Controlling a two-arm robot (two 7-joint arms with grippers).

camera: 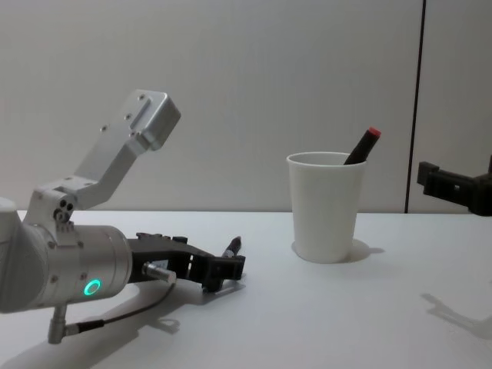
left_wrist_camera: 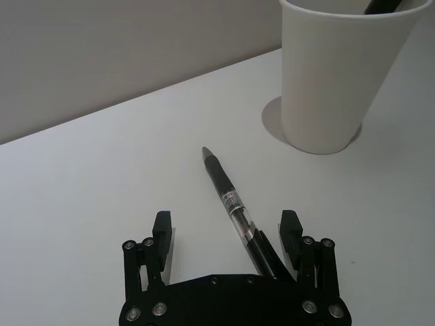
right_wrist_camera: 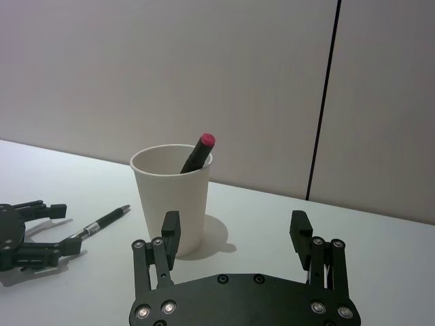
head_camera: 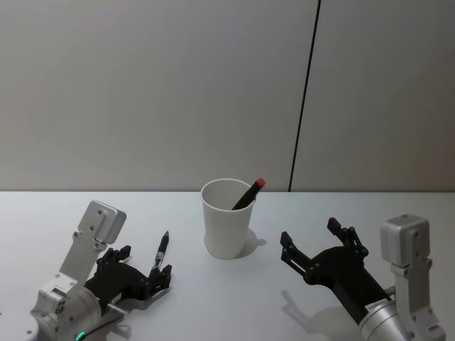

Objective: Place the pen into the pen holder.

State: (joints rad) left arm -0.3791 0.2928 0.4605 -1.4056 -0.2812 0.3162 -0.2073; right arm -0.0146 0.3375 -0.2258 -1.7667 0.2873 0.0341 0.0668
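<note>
**Pen lay within the left end effector**

On the worktop the pen holder stood upright. The left end effector, spread wide, sat low to its left. The right end effector, also spread, hovered opposite. The pen lay between the left jaws, tip pointing away from the palm.

Black left hand, black right hand, silver arms

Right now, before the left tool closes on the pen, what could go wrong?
The pen lies slanted and off centre inside the open left tool, so closing may roll it away. The cup, beside the open right tool, already holds a leaning red-capped pen; putting another in may knock it or tip the cup.
</note>
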